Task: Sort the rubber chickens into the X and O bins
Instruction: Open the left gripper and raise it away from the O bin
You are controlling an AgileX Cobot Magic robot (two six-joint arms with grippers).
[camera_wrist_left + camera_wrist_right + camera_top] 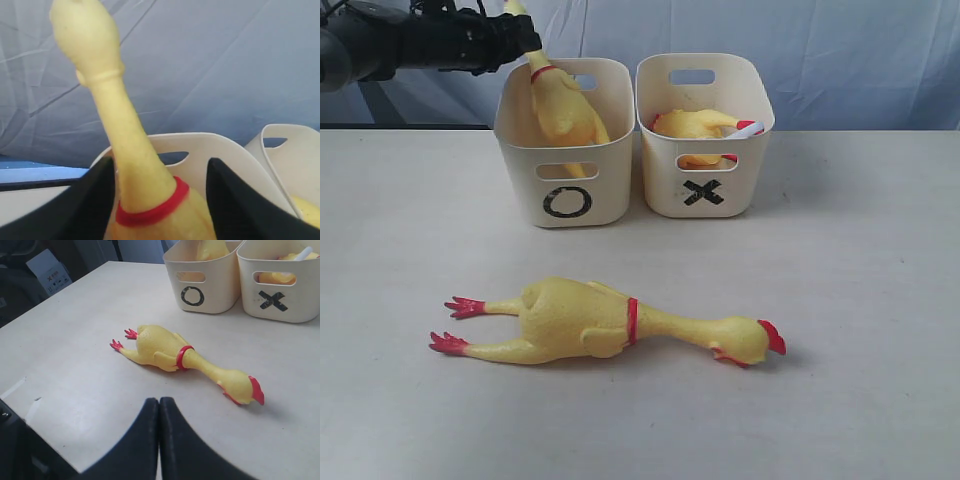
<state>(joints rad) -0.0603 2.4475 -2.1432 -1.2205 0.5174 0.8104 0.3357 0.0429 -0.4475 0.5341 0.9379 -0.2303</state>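
Loose rubber chicken (610,322) is seen lying lower centre of the exterior view, head right, feet left, well apart from both bins. A second long chicken (565,110) stands in the O bin (610,190), upper left, with its neck above the rim. The short chicken (695,125) lies in the X bin (660,180), upper centre. Left gripper (161,165) is spread either side of that neck, a gap shows on one side, nothing pinched. Right gripper (159,410) is pressed together, nothing held. The loose chicken is judged light, soft and squashy, not fragile. Best taken across the neck just beside the red band (632,320), where it is narrow.
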